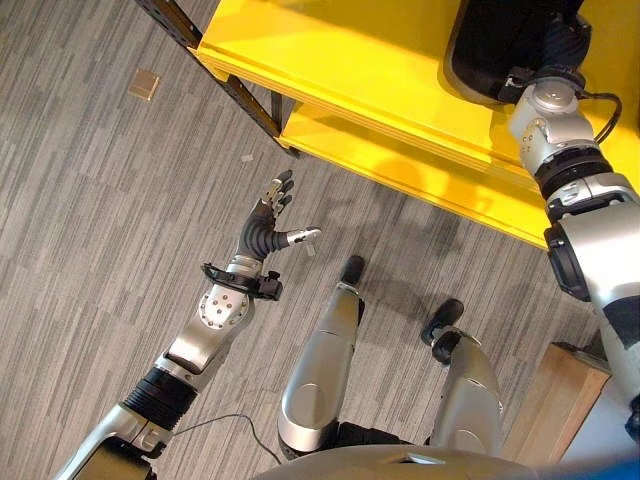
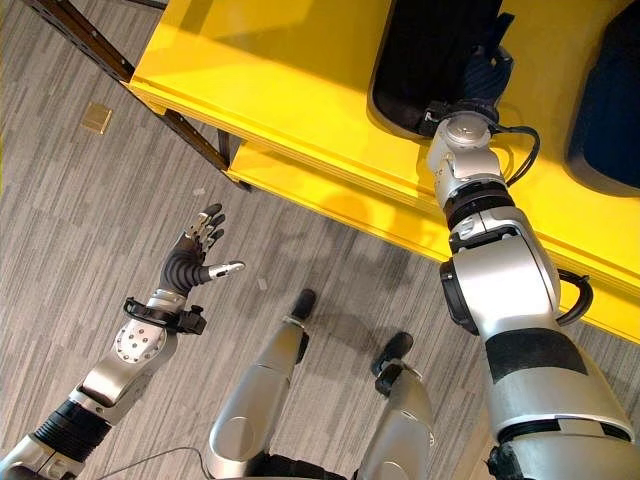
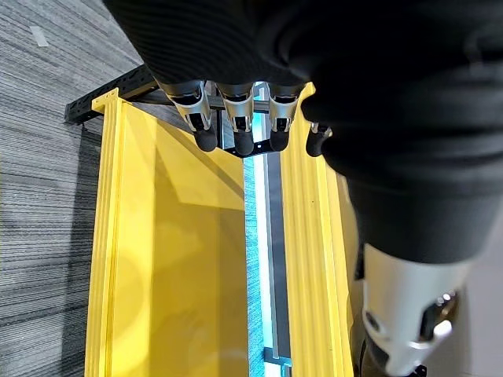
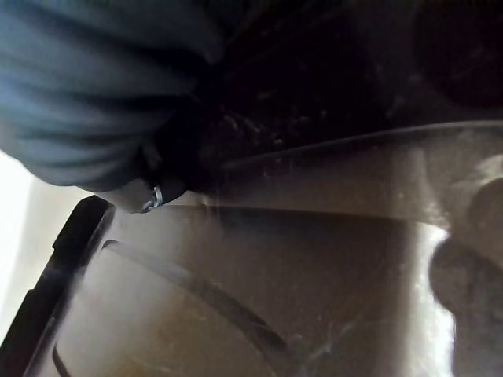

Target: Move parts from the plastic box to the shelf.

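On the yellow shelf (image 2: 300, 90) the right hand (image 2: 482, 62) reaches into a dark box (image 2: 420, 60); whether its fingers grip a part I cannot tell, and no part is visible. Off to the side, the left hand (image 1: 268, 224) hangs over the floor (image 1: 90, 200), fingers spread, holding nothing. Judging by this, a part is being fetched or set down, and the next move calls for lifting the hand clear of the box.

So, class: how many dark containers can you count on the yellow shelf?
2: one black container with the right hand reaching into it, another dark container at the view's right edge. Others may lie outside the view.

Two arms, two poses

Left hand (image 1: 268, 226) held out, fingers (image 1: 281, 190) straight, thumb splayed aside; right hand (image 2: 484, 62) reaches upward, its fingers hidden.
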Robot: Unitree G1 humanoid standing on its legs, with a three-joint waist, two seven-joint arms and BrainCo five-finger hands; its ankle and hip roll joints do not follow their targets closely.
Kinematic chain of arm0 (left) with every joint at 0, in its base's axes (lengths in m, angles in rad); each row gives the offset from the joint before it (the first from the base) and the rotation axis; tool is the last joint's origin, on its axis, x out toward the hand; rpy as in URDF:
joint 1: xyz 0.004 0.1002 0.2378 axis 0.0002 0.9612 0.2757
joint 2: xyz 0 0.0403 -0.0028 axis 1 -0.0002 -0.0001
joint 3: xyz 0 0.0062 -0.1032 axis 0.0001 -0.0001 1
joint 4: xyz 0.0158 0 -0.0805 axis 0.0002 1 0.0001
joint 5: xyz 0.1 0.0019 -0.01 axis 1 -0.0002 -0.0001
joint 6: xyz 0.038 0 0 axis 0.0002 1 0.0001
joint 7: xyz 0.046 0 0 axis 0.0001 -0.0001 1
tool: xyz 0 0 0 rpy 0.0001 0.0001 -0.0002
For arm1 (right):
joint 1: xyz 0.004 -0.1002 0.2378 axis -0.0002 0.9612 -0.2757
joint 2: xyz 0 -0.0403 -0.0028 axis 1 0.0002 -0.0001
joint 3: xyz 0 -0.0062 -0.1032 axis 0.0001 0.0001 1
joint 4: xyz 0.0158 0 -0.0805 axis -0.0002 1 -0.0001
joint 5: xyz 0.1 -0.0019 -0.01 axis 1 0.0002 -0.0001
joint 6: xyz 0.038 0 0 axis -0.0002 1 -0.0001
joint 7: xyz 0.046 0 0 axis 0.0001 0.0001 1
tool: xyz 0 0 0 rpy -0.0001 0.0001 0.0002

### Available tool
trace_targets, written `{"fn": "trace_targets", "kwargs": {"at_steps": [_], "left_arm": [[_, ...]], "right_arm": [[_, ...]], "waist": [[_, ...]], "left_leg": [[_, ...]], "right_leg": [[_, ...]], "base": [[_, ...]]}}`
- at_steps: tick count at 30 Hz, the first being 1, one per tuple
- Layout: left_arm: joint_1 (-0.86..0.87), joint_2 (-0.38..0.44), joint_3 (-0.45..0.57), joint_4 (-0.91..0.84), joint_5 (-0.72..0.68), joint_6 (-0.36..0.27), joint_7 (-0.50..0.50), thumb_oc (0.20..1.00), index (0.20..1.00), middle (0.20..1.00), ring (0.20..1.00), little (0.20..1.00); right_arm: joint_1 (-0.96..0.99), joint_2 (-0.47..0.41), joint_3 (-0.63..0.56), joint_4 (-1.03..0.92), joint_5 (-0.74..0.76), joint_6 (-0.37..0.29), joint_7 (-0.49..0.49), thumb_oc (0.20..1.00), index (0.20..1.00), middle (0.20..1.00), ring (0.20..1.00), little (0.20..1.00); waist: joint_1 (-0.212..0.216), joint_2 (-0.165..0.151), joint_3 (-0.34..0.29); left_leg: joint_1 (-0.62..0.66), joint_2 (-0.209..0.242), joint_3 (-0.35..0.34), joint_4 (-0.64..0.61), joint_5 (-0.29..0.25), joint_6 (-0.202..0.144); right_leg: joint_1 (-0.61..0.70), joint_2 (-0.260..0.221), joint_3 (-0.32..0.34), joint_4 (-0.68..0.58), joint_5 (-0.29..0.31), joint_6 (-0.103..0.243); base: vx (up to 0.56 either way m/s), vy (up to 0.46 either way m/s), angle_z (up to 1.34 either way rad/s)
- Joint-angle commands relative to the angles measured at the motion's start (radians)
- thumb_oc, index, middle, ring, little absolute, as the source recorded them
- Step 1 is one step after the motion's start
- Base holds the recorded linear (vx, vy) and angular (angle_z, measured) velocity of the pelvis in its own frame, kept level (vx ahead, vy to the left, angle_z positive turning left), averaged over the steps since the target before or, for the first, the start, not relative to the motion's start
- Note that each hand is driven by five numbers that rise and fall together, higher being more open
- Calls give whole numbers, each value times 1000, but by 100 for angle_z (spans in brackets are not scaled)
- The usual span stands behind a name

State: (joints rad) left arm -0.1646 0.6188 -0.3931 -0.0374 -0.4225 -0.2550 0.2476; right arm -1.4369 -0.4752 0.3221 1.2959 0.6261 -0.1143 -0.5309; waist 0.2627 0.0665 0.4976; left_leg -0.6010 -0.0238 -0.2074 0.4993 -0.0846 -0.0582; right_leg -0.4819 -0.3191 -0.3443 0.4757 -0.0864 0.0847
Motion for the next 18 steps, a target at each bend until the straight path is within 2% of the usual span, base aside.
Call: {"fn": "trace_targets", "kwargs": {"at_steps": [1, 18], "left_arm": [[0, 33, 9, -71, -15, -62, 21, 1000, 1000, 1000, 1000, 1000], [-9, 38, -5, -68, -15, -55, 32, 1000, 1000, 1000, 1000, 1000]], "right_arm": [[-123, -54, 12, -15, 32, -52, -4, 200, 200, 200, 200, 200], [-113, -63, -30, 5, 67, -57, -39, 200, 200, 200, 200, 200]], "waist": [[6, -3, -19], [8, 9, -14]], "left_leg": [[-1, 47, 35, 70, -113, 3], [-14, 38, 32, 76, -115, 6]], "right_leg": [[15, -38, 83, -59, 26, 65], [20, -43, 76, -57, 20, 69]], "base": [[0, 0, 0], [0, 0, 0]]}}
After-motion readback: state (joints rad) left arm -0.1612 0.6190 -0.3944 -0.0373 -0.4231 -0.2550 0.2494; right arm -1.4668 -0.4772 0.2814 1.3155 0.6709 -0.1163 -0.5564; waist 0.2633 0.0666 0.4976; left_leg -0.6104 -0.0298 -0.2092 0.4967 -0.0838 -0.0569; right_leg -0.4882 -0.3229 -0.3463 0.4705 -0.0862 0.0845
